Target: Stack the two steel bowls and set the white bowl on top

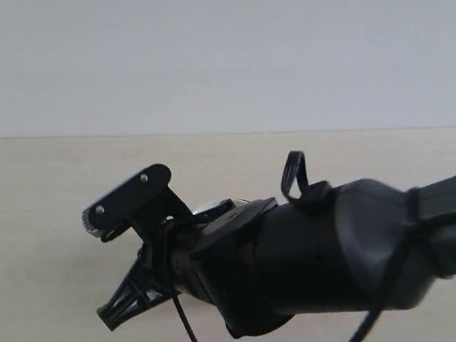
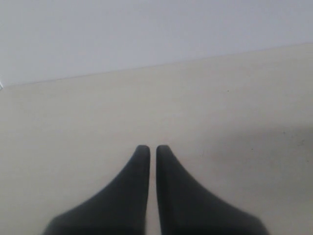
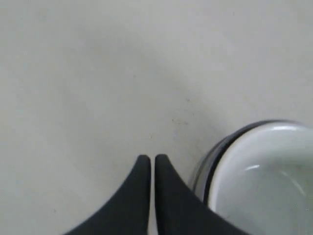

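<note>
The white bowl (image 3: 264, 181) sits nested inside a steel bowl, of which only a rim (image 3: 211, 164) shows around it in the right wrist view. I cannot tell whether one or two steel bowls lie under it. My right gripper (image 3: 152, 157) is shut and empty, just beside the stack and clear of the rim. In the exterior view the right arm (image 1: 320, 256) fills the foreground and hides the bowls, apart from a pale shiny sliver (image 1: 214, 207) behind it. My left gripper (image 2: 152, 148) is shut with nothing in it, over bare table.
The cream table (image 1: 57, 214) runs back to a plain pale wall (image 1: 228, 64). A loose black cable (image 1: 293, 174) loops above the right arm's wrist.
</note>
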Tool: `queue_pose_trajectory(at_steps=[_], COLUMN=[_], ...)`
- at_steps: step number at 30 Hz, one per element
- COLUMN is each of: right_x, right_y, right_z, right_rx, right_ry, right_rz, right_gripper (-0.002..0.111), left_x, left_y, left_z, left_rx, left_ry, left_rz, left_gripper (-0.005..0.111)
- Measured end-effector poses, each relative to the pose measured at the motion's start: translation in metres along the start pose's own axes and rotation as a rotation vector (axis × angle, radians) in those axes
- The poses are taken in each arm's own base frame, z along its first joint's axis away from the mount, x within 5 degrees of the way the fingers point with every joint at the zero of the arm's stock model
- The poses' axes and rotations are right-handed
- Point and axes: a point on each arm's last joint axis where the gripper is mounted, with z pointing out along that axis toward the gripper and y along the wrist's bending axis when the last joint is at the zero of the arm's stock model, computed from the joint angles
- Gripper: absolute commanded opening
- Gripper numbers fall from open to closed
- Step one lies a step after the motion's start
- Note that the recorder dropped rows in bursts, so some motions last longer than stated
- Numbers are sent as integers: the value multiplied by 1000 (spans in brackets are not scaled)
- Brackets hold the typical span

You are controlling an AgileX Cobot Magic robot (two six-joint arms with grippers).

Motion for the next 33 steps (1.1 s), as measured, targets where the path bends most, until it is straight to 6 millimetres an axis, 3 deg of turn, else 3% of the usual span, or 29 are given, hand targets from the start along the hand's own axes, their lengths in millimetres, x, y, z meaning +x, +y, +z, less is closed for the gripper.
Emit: queue_pose_trajectory(at_steps=[4, 8, 13, 18, 33], right_x=[-20, -20, 10, 28, 31], right_y=[7, 2, -18, -48, -111], right_z=[-33, -61, -84, -121, -258], right_rx=[8, 106, 206, 359, 425], right_ry=[-91, -118, -72, -82, -452], right_rz=[-47, -74, -95, -60, 111], right_gripper=[0, 0, 0, 0, 0], left_x=[0, 0, 0, 0, 0], left_y=[0, 0, 0, 0, 0], left_z=[0, 0, 0, 0, 0], left_rx=[0, 0, 0, 0, 0], left_ry=[0, 0, 0, 0, 0], left_rz=[0, 0, 0, 0, 0], left_gripper=[4, 4, 4, 4, 4])
